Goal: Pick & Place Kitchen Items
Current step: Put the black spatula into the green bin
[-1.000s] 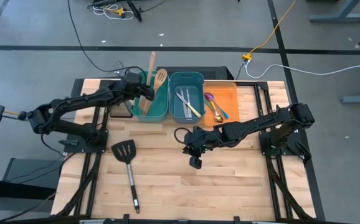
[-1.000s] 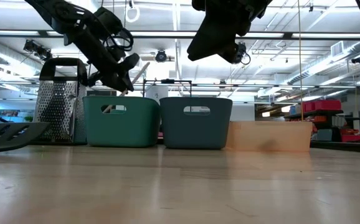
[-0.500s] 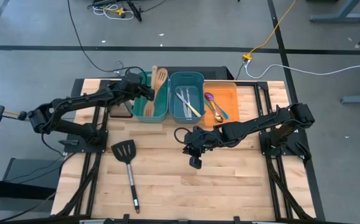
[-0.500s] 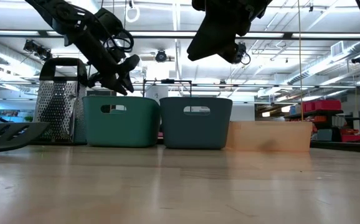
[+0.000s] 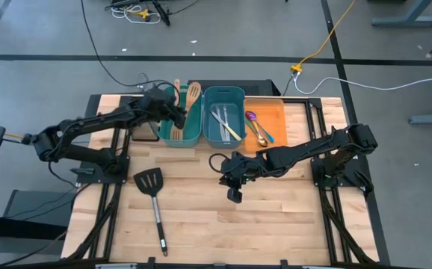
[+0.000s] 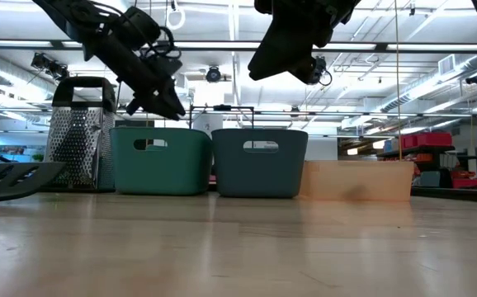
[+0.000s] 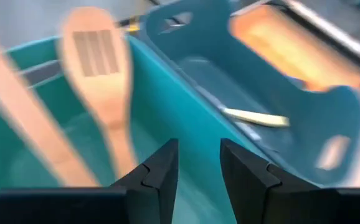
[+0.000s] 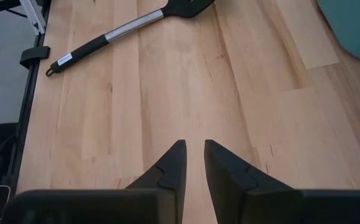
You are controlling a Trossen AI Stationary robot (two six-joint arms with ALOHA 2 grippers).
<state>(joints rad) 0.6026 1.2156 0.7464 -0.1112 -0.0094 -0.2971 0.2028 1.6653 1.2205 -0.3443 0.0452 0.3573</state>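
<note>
While the left gripper (image 5: 177, 113) hovers narrowly parted and empty over the teal plastic bin (image 5: 180, 137) at eleven o'clock, two light wooden slotted spatulas (image 5: 193, 96) lean inside; descending could knock them. The right gripper (image 5: 235, 196), narrow, waits mid-table.

Robotics lab or industrial test hall. Pale butcher-block wooden table (image 5: 201, 217) mounted on a black metal frame over bare grey concrete floor (image 5: 44, 30), loose black and yellow cables (image 5: 328, 33) trailing. High open ceiling with long strip lights (image 6: 403, 78) beyond.
</note>
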